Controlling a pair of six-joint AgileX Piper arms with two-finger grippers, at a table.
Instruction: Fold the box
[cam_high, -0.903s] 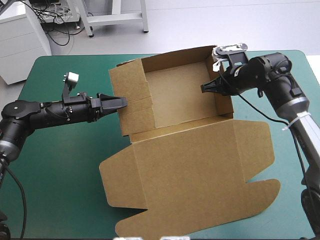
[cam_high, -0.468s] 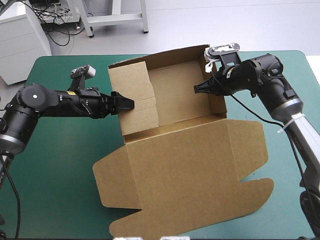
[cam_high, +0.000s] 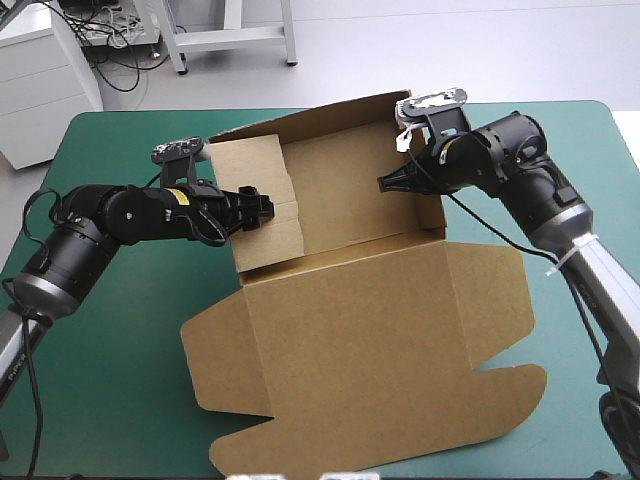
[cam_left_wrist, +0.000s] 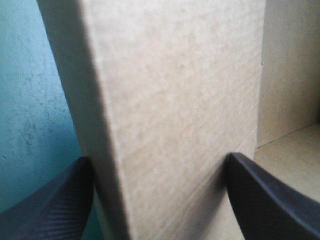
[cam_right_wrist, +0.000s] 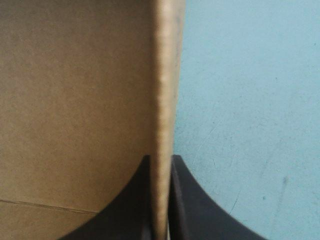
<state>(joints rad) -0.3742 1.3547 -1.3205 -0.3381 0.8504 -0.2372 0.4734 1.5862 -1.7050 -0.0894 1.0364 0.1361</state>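
Box (cam_high: 380, 300) sits mid-bench, brown board. The open tray part is toward the far edge and the lid (cam_high: 350, 390) lies flat toward the near edge, side flaps spread out. The bench (cam_high: 110, 350) has a teal-green cover, bare either side of the box.

Left jaws are wide open, astride the tray's left wall (cam_high: 250, 165). In the left wrist view one black finger (cam_left_wrist: 50, 205) is on the outer side over the cover and the other (cam_left_wrist: 270, 200) is on the inner side over the tray floor. Only the finger tips show, the bases are cut off. Cannot tell if either finger actually presses the board.

Right jaws are all but closed, pinching the tray's right wall (cam_high: 428, 205). In the right wrist view the wall's edge (cam_right_wrist: 165, 100) runs up between the two fingers (cam_right_wrist: 125, 210), with board on one side and cover on the other. In the high view the right jaws' tip lies against the inner face of that wall, and the pinch itself is hard to make out there.

Writing: there is a yellow label (cam_high: 180, 196) on the left arm (cam_high: 130, 213), text too small to read. Something white (cam_high: 405, 135) hangs at the right arm's (cam_high: 520, 170) wrist, unreadable. Board faces are plain brown.

The left arm lies across the bench from its left edge. The right arm reaches over the tray's far right corner and hides part of that wall's top.
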